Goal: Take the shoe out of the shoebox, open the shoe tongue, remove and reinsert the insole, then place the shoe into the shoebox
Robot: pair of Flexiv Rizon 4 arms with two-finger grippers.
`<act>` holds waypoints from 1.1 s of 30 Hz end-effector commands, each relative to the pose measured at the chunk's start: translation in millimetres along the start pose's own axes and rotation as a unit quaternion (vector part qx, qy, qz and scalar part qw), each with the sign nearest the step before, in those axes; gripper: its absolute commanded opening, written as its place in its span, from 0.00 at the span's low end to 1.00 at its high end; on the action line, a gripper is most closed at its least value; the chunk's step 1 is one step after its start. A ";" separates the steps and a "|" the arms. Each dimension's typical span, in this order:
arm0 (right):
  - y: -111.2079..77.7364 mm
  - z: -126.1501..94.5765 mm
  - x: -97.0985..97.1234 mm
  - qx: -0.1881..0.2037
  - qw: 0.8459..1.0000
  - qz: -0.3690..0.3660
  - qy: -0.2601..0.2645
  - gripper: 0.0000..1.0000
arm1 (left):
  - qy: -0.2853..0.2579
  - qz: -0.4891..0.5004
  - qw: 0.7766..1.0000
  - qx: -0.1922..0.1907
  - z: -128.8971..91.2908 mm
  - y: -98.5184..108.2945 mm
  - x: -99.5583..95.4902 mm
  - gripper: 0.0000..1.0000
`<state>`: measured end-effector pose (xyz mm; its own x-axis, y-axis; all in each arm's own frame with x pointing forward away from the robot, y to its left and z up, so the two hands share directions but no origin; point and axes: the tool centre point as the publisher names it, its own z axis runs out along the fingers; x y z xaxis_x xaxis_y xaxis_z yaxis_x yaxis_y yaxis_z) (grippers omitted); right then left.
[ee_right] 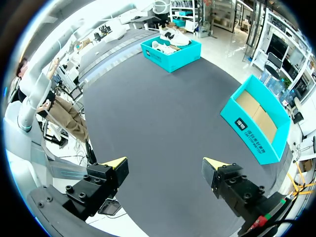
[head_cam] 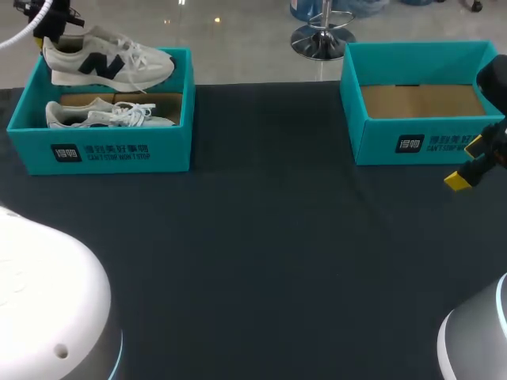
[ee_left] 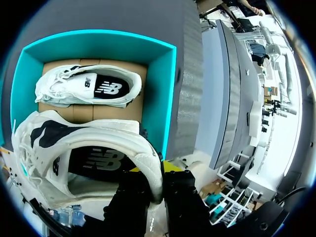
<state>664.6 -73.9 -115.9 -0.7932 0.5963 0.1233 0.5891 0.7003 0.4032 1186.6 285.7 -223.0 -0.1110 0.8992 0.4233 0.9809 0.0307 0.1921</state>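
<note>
My left jaws are closed on the heel rim of the shoe (head_cam: 107, 62), which hangs level above the far side of the left box (head_cam: 99, 150), the second shoe (head_cam: 107, 115) lying inside below it. I'd raise it clear of the walls before swinging inward, keep the pinch firm since the toe's weight could twist it, and set it sole-down on the counter (head_cam: 261, 253) between the boxes. My right jaws stand wide open, empty, beside the right box (head_cam: 420, 142), too far off to steady the toe.
</note>
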 end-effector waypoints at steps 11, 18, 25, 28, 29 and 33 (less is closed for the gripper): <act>2.1 0.8 -2.1 0.003 1.000 0.000 0.002 1.00 | 0.004 0.005 1.000 0.017 27.9 5.2 -15.6 0.00; 2.1 0.8 -2.1 0.003 1.000 0.000 0.002 1.00 | -0.001 0.014 1.000 0.022 55.2 5.7 -27.8 0.00; 2.1 0.8 -2.1 0.003 1.000 0.000 0.002 1.00 | 0.002 0.008 0.999 0.035 77.2 9.4 -35.2 0.00; 2.1 0.8 -2.1 0.003 1.000 0.000 0.002 1.00 | 0.003 0.011 0.999 0.039 85.6 9.4 -40.5 0.00; 2.1 0.8 -2.1 0.003 1.000 0.000 0.002 1.00 | 0.002 0.015 0.999 0.043 88.6 9.4 -42.5 0.00; 2.1 0.8 -2.1 0.003 1.000 0.000 0.002 1.00 | 0.002 0.019 0.998 0.055 97.0 9.5 -46.6 0.00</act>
<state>664.7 -73.9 -115.8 -0.7932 0.5964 0.1233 0.5892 0.7002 0.4031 1202.6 285.9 -320.0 -0.0753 0.9001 0.4291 0.9945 0.0361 0.0988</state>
